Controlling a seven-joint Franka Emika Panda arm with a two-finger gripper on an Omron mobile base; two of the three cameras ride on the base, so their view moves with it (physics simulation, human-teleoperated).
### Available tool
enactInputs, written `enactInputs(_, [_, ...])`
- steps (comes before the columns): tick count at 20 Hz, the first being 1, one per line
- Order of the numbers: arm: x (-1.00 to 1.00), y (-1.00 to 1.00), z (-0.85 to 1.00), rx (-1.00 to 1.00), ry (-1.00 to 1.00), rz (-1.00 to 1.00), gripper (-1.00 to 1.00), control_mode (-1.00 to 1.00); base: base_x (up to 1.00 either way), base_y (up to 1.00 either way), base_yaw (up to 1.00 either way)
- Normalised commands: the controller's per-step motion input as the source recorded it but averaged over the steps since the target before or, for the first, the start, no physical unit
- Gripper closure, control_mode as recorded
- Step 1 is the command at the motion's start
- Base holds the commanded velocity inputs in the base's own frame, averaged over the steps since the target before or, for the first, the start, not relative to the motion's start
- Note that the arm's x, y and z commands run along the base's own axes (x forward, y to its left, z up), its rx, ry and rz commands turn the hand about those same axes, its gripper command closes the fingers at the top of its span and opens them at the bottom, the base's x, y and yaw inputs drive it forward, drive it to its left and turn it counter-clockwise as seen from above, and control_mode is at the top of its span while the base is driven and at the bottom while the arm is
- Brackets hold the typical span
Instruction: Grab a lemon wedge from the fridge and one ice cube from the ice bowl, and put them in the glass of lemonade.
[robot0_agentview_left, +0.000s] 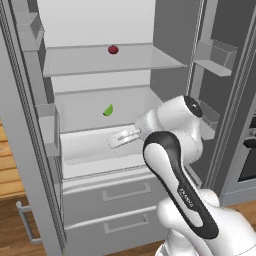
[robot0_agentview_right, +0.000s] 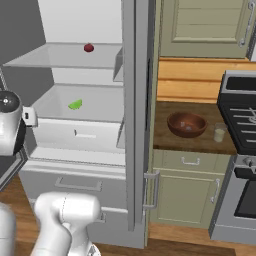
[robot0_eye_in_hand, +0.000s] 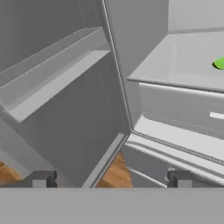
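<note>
**Lemon wedge on the fridge's middle shelf, gripper wide and empty**

Lemon wedge (robot0_agentview_left: 108, 110): you have one, a small yellow-green sliver with a curved back, lying on the flat white middle shelf of the fridge (robot0_agentview_left: 165, 35). Both fridge doors stand open; the interior is smooth white with moulded door bins, and below it are two grey drawers with bar handles.

One small round red fruit (robot0_agentview_left: 113, 49) sits on the shelf above, well apart from the wedge.

Gripper (robot0_eye_in_hand: 111, 179): your two dark, blocky fingertips stand far apart with nothing between them, pointed at the lower hinge side of the fridge; the wedge shows at the right edge of the hand view.

On the brown counter (robot0_agentview_right: 165, 137) to the right: one wide, shallow reddish-brown ice bowl (robot0_agentview_right: 187, 124) with a wood-like finish, and one short pale translucent glass of lemonade (robot0_agentview_right: 219, 133) near it, not touching.
</note>
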Motion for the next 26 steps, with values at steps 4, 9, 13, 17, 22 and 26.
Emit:
enactInputs(4, [0.10,-0.11,0.06,-0.29,0.00,-0.10,-1.00,-1.00,0.00,0.00,0.00])
enactInputs(9, [0.17,-0.48,-0.03,-0.17,-0.01,-0.14,-1.00,-1.00,0.00,0.00,0.00])
enactInputs(13, [0.80,-0.19,-0.02,-0.02,0.00,-0.11,-1.00,-1.00,0.00,0.00,0.00])
enactInputs(17, [0.94,-0.05,0.00,0.00,0.00,-0.19,-1.00,-1.00,0.00,0.00,0.00])
enactInputs(22, [1.00,-0.02,-0.20,0.00,0.00,-0.26,-1.00,-1.00,0.00,0.00,0.00])
enactInputs(26, [0.91,-0.03,-0.16,0.00,0.00,-0.23,-1.00,-1.00,0.00,0.00,0.00])
